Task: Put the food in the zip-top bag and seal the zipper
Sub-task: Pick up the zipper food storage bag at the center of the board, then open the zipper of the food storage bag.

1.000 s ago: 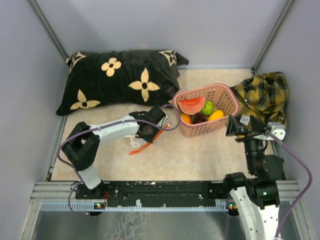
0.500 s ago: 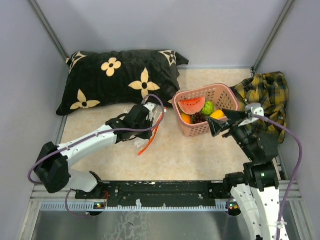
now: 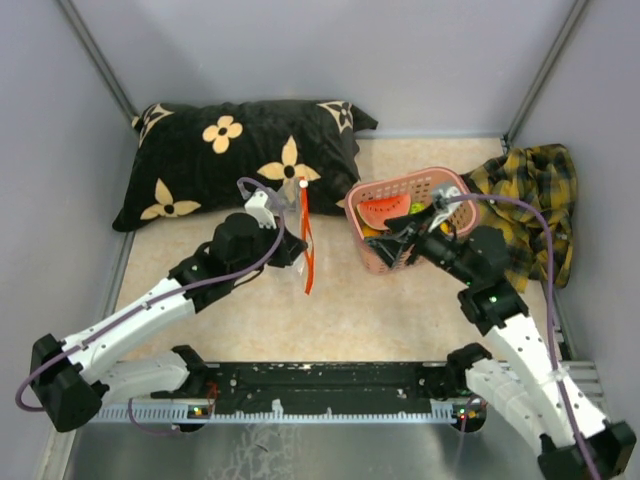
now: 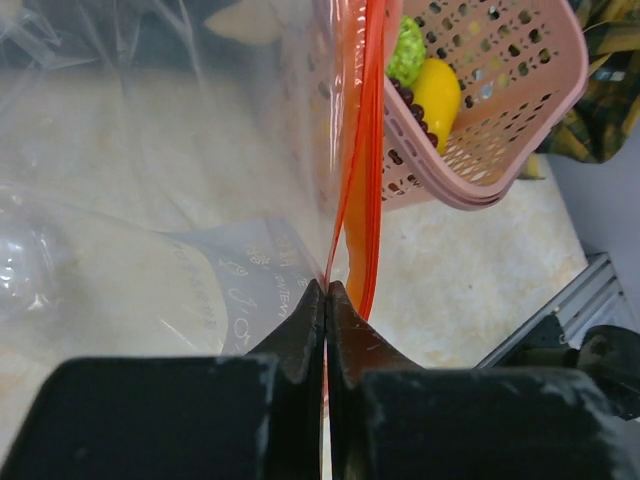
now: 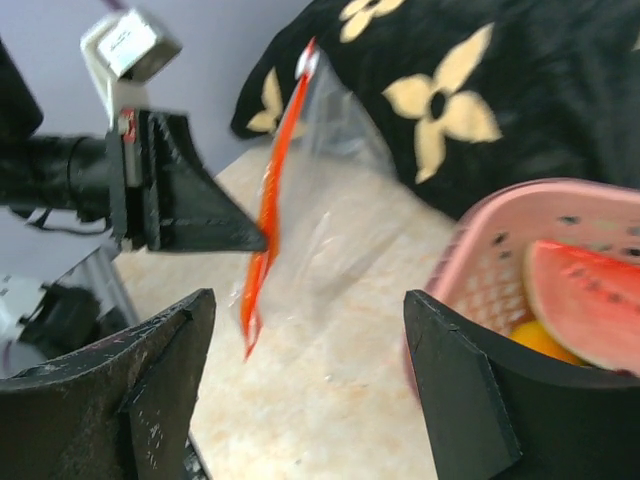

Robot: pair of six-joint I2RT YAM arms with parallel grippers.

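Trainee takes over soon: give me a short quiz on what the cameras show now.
1. Fill in: the right gripper is ___, with nothing between its fingers.
2. True or false: the left gripper is shut on the zip-top bag at its zipper.
3. The watermelon slice lies in: A the bag, B the pink basket, C the right gripper?
Key: 1 open; 2 true; 3 B.

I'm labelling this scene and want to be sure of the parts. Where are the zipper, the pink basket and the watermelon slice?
zipper [image 4: 363,150], left wrist view, middle of the red-orange strip.
pink basket [image 4: 500,110], left wrist view, perforated side wall.
watermelon slice [image 5: 590,300], right wrist view, red flesh.
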